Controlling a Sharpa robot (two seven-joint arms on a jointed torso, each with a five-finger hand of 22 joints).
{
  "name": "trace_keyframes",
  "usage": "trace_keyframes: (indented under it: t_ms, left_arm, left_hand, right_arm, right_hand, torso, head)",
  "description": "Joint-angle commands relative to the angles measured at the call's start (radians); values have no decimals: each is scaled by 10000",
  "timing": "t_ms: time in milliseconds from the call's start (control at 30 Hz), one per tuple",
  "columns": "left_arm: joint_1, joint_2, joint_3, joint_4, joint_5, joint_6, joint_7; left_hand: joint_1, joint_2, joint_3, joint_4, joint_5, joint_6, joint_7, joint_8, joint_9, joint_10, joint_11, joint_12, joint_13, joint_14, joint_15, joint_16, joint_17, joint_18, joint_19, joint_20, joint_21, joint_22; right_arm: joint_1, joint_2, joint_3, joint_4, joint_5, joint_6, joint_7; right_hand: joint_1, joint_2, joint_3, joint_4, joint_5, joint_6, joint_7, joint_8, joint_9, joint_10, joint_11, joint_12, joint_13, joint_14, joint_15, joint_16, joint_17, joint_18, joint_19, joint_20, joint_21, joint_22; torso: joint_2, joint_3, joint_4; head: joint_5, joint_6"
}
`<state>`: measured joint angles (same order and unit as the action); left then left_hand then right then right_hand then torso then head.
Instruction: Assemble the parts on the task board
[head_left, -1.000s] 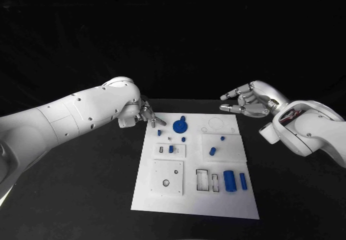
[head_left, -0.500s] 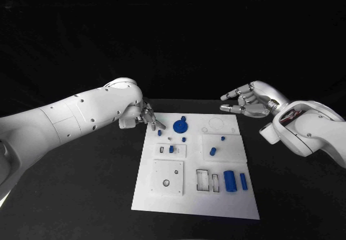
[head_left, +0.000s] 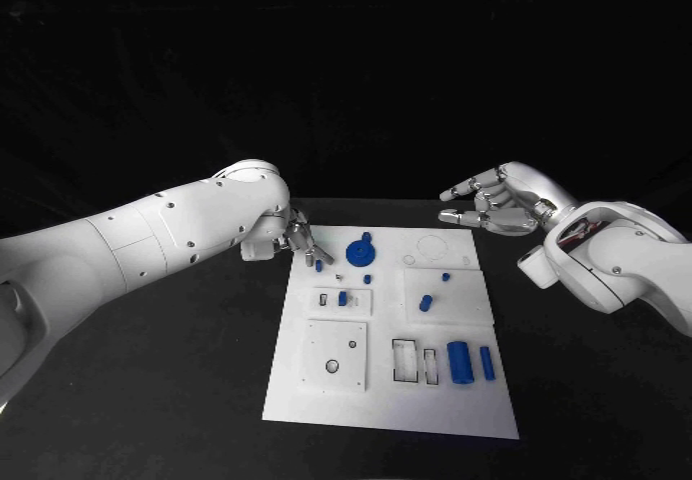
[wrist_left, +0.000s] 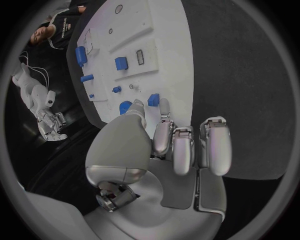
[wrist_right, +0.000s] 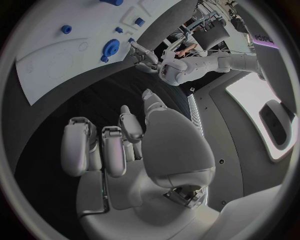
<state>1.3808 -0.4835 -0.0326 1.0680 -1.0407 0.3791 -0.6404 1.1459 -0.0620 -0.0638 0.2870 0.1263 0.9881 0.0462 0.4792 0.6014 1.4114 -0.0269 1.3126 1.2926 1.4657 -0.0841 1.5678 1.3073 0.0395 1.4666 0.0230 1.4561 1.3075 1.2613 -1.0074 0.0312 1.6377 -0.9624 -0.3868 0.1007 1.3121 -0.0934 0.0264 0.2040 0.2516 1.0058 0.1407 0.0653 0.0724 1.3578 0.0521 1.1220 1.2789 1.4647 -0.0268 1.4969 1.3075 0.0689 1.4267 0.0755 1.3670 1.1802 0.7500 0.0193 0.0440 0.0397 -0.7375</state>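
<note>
Two sets of fingers, both closed, grasping nothing. Left hand (head_left: 296, 240) low over the task board's (head_left: 389, 400) far left corner, fingers (wrist_left: 164, 131) stretched toward a small blue part (head_left: 319, 266) and just short of the blue gear-like piece (head_left: 359, 248). Right hand (head_left: 493, 206) raised beyond the board's far right corner, fingers (wrist_right: 103, 150) loosely curved, well clear of the plate. White board lengthwise on the black desk (head_left: 159, 400), more blue parts (head_left: 459, 361) scattered across it, two cylinders near its close right corner.
</note>
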Motion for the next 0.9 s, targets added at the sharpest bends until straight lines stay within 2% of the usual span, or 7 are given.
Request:
trace_keyframes:
  t_ms: [33,300,533,733,900]
  left_arm:
    - [-7,43,-3,16,79,90,100]
    - [-24,85,-15,-11,131,88,101]
    - [-30,108,-21,-35,140,118,98]
    - [-33,121,-23,-41,142,117,134]
    - [-33,115,-24,-46,230,-107,200]
  left_hand:
    - [143,72,102,-8,-43,95,-20,1,-23,75,2,67,15,1051,-26,30,2635,-6,439,-7,33,879]
    - [512,273,298,-109,-50,124,-29,-4,-102,81,-8,62,8,1051,-37,30,2635,-3,435,-20,24,874]
    - [1097,493,689,-352,-31,117,-50,-31,-197,74,-28,47,-4,1051,-50,30,2635,-1,431,-32,14,871]
    - [1839,697,1314,-750,1,79,-101,-93,-311,48,-75,9,-31,1051,-90,30,2635,5,423,-66,-5,856]
    - [2391,880,2251,-1091,28,1,-106,-169,-437,19,-97,-40,-58,1051,-110,30,2635,12,410,-95,-35,828]
  right_arm:
    - [-6,15,1,-3,-7,126,85]
    - [-6,21,1,0,-7,137,84]
    - [-6,25,1,3,-6,152,82]
    - [-6,32,1,2,-6,163,80]
    - [-6,32,1,2,-6,180,72]
  right_hand:
    - [-16,59,-56,25,67,-42,-19,41,14,-76,-3,-27,-6,805,20,-50,1617,92,-56,14,-66,-7]
    - [-16,59,-56,25,67,-42,-19,41,14,-76,-3,-27,-6,805,20,-50,1617,92,-56,14,-66,-7]
    - [-16,59,-56,25,67,-42,-19,41,14,-76,-3,-27,-6,805,20,-50,1617,92,-56,14,-66,-7]
    - [-16,59,-56,25,67,-42,-19,41,14,-76,-3,-27,-6,805,20,-50,1617,92,-56,14,-66,-7]
    - [-16,59,-56,25,67,-42,-19,41,14,-76,-3,-27,-6,805,20,-50,1617,92,-56,14,-66,-7]
  torso:
    - [3,3,2]
    - [-2,-2,2]
    - [-5,2,6]
    - [-4,1,7]
    - [-8,3,4]
  head:
    - [-9,-28]
    - [-27,-57]
    - [-35,-75]
    - [-36,-88]
    - [-43,-105]
